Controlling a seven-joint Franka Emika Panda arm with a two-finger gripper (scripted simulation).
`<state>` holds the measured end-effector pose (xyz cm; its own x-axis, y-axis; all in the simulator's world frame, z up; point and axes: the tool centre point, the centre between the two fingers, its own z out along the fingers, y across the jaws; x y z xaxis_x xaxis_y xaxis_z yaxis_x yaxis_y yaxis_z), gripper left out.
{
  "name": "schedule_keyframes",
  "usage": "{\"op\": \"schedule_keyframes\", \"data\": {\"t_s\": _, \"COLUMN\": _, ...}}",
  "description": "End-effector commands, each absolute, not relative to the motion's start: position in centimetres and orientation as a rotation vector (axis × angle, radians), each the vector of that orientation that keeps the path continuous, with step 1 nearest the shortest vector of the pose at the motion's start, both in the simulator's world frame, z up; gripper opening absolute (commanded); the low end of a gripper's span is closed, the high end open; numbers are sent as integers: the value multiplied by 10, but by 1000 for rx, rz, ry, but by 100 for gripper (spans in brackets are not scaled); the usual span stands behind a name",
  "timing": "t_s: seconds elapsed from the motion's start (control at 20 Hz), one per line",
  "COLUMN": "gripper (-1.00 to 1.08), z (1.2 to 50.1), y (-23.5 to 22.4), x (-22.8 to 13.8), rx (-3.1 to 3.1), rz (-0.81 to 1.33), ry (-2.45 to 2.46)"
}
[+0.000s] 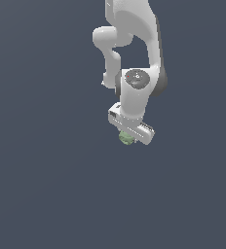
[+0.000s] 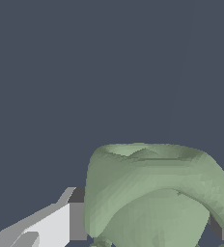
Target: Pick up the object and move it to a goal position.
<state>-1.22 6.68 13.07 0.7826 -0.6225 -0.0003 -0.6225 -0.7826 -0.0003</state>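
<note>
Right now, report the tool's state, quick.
Tool: closed on the pale green ball; the wrist view shows a finger against its side.

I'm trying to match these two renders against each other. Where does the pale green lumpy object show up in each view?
Exterior view: the green object peeks out just below the white gripper, near the picture's middle.
Wrist view: the green object fills the lower part of the picture, close up, flanked by the fingers.
Shared landmark: the white gripper, right at the object in both.
</note>
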Motion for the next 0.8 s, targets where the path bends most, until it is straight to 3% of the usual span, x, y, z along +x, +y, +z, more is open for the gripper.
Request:
{"op": "schedule_keyframes", "data": {"t_s": 0.0, "gripper": -100, "z": 158, "y": 70, "x": -14, "rx": -2965, "rz": -1, "ry": 1036}}
{"op": "schedule_keyframes", "data": {"t_s": 0.75, "gripper": -100, "z": 317, "y": 92, "x": -18, "rx": -2966, "rz": -1, "ry": 1037}}
